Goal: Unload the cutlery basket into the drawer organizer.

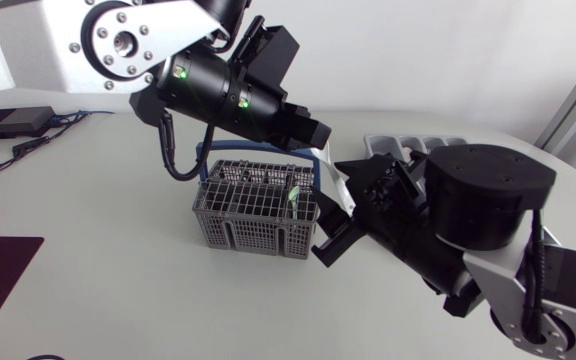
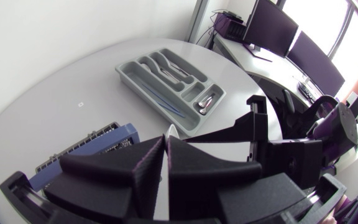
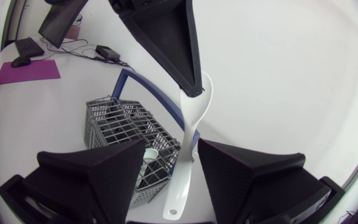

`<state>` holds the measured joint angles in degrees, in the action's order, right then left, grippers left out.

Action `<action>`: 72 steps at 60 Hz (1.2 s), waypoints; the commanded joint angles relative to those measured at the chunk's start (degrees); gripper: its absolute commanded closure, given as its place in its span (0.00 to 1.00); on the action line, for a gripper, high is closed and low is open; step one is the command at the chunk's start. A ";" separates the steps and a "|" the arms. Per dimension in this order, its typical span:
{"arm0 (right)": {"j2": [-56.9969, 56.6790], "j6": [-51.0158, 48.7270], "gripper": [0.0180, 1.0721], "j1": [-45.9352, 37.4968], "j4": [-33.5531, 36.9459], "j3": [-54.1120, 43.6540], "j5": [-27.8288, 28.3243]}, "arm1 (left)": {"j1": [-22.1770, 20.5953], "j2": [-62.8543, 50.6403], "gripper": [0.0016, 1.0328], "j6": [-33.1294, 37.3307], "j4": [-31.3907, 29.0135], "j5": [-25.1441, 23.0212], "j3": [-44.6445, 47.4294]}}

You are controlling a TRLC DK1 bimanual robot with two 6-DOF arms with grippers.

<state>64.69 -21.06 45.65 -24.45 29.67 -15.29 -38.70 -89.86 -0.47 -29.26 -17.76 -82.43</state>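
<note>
Mid-frame above the cutlery basket (image 1: 253,210), the left gripper (image 2: 165,144) pinches a white spoon (image 3: 194,115), its handle between the right gripper's (image 3: 171,152) wide-spread fingers.

Upper right of the head view: the right arm (image 1: 488,200) hides most of the drawer organizer (image 1: 413,143). At centre, the white spoon (image 1: 336,185) shows only a sliver; cutlery basket (image 1: 253,215) contents too small to identify.

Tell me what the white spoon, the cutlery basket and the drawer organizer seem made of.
The white spoon: glossy and smooth with soft highlights, so ceramic or melamine; the look leaves it open. The cutlery basket: matte grey moulded plastic, judging by its fine grid walls; its blue handle looks plastic too. The drawer organizer: matte grey plastic, moulded in one piece with rounded dividers.
</note>
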 commanded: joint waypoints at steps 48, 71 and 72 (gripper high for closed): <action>3.08 1.28 0.95 -2.05 0.10 3.64 -1.06 | -1.03 -1.45 0.78 -1.90 1.57 -0.61 1.31; 0.27 1.11 0.95 -1.70 2.56 2.06 -0.18 | 0.47 0.83 0.10 -1.82 1.92 -0.61 -0.80; -0.26 1.11 0.95 -1.79 3.18 1.88 0.17 | 0.90 1.01 0.10 -1.73 1.92 -0.61 -0.97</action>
<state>66.48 -20.80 43.55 -22.65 32.47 -15.70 -38.96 -90.17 -1.50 -28.14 -17.78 -82.02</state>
